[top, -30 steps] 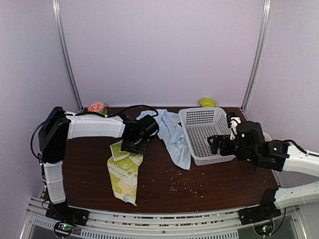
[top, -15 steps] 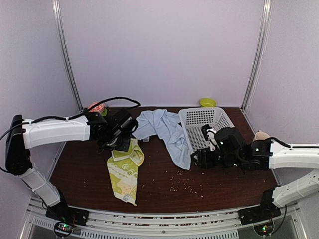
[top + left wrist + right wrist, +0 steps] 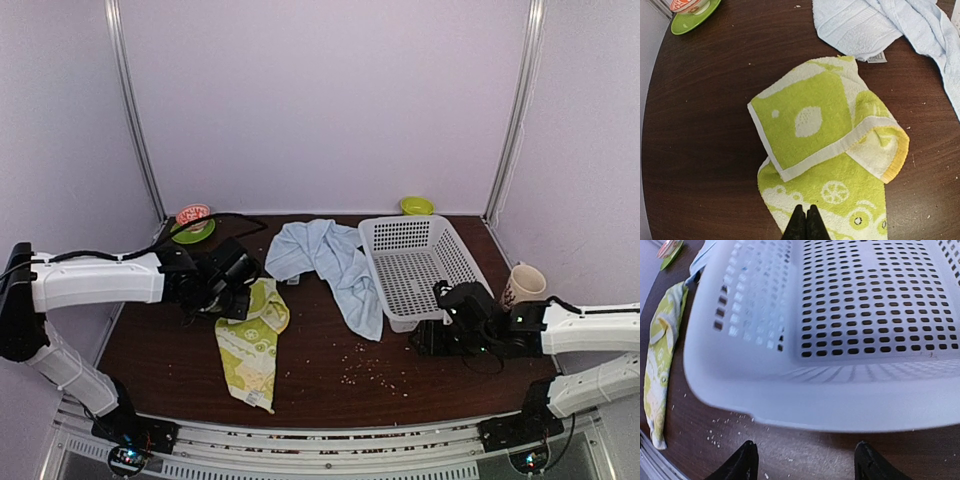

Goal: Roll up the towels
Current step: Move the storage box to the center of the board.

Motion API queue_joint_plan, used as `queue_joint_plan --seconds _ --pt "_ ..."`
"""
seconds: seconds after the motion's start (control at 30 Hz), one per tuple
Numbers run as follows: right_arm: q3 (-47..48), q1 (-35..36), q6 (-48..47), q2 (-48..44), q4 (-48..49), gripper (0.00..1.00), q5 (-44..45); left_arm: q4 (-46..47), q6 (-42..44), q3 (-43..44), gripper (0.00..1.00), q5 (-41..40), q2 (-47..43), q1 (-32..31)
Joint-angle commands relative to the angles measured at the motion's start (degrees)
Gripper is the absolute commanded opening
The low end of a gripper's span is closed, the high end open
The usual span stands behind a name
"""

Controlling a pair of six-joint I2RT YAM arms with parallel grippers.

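Yellow-green towel (image 3: pixel 250 345) lies flat on the dark wood table (image 3: pixel 160 340), left of centre, long side running toward the near edge. Its far end is folded back over itself in a loose flap, white border showing. Light-blue towel (image 3: pixel 335 265) is crumpled behind it and to the right. One end trails forward right against the left wall of the white perforated basket (image 3: pixel 412 219). The two towels sit close at the yellow-green one's far corner. Neither is rolled.

Left gripper (image 3: pixel 235 292) is low beside the left edge of the folded flap. In the left wrist view its fingertips (image 3: pixel 800 226) are pressed together with nothing pinched, seen against the patterned part below the fold. Cannot tell if they touch the cloth.

Right gripper (image 3: pixel 425 340) is low over the table just in front of the basket's near wall. In the right wrist view its fingers (image 3: pixel 745 462) are spread apart with nothing between them, only bare wood and crumbs (image 3: pixel 365 368) below.

Mug (image 3: pixel 522 285) stands right of the basket. Green saucer (image 3: pixel 190 235) with a red-and-white cup (image 3: pixel 193 214) is at the far left, and a small green bowl (image 3: pixel 417 205) sits behind the basket.
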Motion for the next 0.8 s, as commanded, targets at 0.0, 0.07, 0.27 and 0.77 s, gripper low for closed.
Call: queue_joint_plan --seconds 0.0,0.07,0.27,0.77 --pt "2.0 -6.5 2.4 3.7 3.3 0.64 0.5 4.9 -0.4 -0.9 0.0 0.9 1.5 0.2" --pt "3.8 -9.3 1.3 6.6 4.0 0.63 0.5 5.2 0.0 -1.1 0.0 1.0 1.6 0.2" --pt "9.9 -15.0 -0.8 15.1 5.0 0.6 1.9 5.0 0.8 -1.6 0.0 -0.2 0.9 0.2" --pt "13.5 -22.7 -10.1 16.7 7.1 0.8 -3.3 2.6 0.6 -2.4 0.0 -1.9 -1.1 0.2"
